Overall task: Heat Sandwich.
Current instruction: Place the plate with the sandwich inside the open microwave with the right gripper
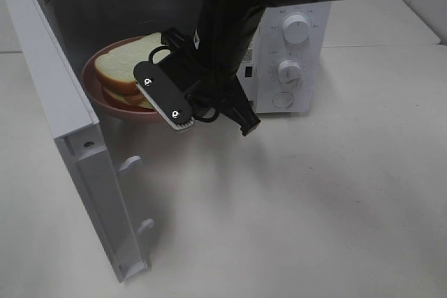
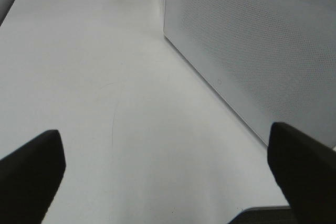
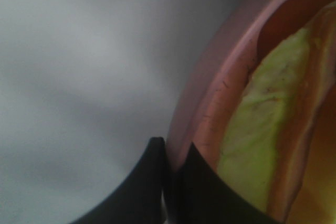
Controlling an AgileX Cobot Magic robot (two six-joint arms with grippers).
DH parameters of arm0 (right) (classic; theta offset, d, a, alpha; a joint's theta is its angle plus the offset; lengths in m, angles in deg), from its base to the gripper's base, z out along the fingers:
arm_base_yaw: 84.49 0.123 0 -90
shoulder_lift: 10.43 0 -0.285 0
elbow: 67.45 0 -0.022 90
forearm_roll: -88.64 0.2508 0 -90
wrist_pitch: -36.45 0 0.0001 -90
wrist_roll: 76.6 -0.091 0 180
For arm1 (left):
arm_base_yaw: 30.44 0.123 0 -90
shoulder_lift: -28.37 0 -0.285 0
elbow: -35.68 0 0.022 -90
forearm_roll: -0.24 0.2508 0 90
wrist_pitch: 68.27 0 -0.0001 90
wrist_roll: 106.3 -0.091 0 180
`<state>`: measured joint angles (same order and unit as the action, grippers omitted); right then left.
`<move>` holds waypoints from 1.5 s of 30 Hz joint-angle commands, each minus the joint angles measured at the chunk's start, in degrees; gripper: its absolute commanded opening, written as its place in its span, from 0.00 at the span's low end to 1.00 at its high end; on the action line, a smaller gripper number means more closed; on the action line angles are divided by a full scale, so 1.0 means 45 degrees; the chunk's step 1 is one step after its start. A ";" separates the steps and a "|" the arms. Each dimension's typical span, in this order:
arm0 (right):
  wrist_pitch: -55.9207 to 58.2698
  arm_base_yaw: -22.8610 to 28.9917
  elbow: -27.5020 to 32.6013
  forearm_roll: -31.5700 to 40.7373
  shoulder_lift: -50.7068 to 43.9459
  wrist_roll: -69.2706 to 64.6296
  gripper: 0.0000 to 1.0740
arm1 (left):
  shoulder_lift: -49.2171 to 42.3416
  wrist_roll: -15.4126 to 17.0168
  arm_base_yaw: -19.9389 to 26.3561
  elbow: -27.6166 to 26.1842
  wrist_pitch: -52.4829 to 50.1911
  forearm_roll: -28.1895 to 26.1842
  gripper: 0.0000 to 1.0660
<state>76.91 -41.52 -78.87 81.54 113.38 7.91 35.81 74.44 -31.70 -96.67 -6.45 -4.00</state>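
On the left, the left gripper (image 2: pixel 165 174) is being held wide apart with nothing between its fingers, low over the white table (image 2: pixel 105 77) and beside a perforated white panel (image 2: pixel 252 51) of the microwave. The microwave door (image 1: pixel 63 123) is being left swung fully open. Just right of it, the pink plate (image 1: pixel 91 78) is being held at the mouth of the microwave cavity (image 1: pixel 105 22), partly inside, and the sandwich (image 1: pixel 126 64) is being carried on it. Whether the plate is being supported by the cavity floor cannot be told. The plate is being pinched narrowly at its near rim alone by the right gripper (image 1: pixel 174 118). Because the whole load is being borne by so thin a hold at one edge, the plate is judged likely to tilt or slip from the pads, and the bread slices could be slid off. A low far rim could be caught on the cavity sill, and the arm is being worked close to the control dials (image 1: pixel 297 29) on the right, where a knock is possible
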 commanded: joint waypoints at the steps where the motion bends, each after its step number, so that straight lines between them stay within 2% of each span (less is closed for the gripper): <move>1: 0.0089 -0.0051 -0.0764 0.0064 0.0331 -0.0255 0.02 | -0.0229 -0.0013 -0.0076 0.0025 -0.0140 -0.0127 0.94; 13: 0.1311 -0.0051 -0.3298 0.0064 0.1668 -0.0738 0.02 | -0.0229 -0.0013 -0.0076 0.0025 -0.0140 -0.0127 0.94; 20: 0.1350 -0.0051 -0.4138 0.0025 0.2241 -0.1031 0.02 | -0.0229 -0.0013 -0.0076 0.0025 -0.0140 -0.0127 0.94; 28: 0.1617 -0.0051 -0.5691 -0.0076 0.3374 -0.1617 0.02 | -0.0229 -0.0013 -0.0076 0.0025 -0.0140 -0.0127 0.94; 45: 0.1668 -0.0229 -0.7512 -0.0713 0.4596 -0.2661 0.03 | -0.0229 0.0000 -0.0076 0.0025 -0.0140 0.0064 0.94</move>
<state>85.73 -42.61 -111.88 78.90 134.47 -3.49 35.81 74.44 -31.70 -96.67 -6.45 -3.77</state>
